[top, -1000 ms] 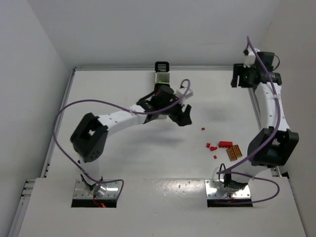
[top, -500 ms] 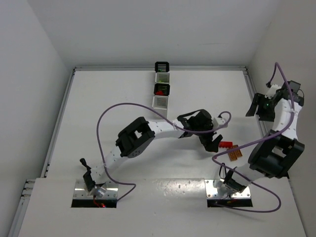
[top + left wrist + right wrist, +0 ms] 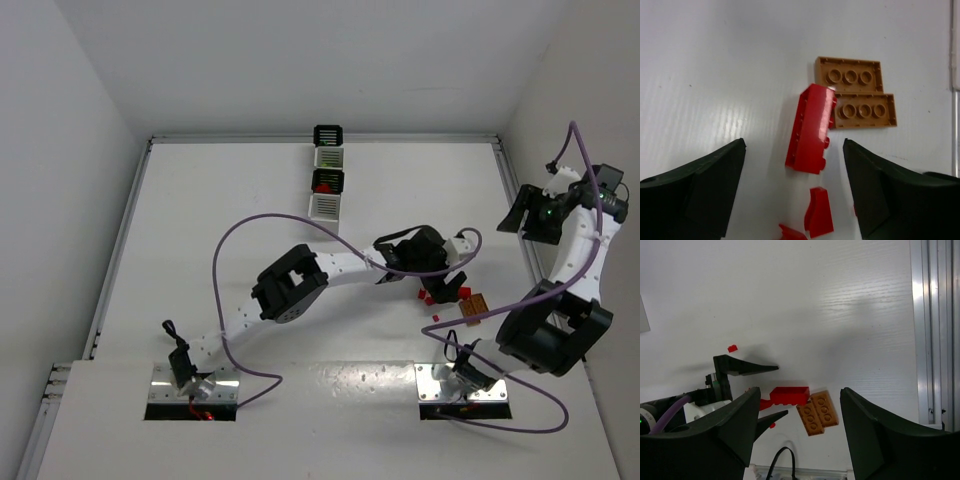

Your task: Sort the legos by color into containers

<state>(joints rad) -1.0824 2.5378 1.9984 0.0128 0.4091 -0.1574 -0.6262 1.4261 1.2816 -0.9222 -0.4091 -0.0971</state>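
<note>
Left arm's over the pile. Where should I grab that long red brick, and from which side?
Come in at a low slant from the left and pinch the long red brick across its long side walls, toward the end away from the orange plates beside it. It lies lengthwise between the open left gripper's fingers.

White table (image 3: 220, 200), plain white walls (image 3: 300, 60) three sides, metal rail (image 3: 935, 315) along right edge.
</note>
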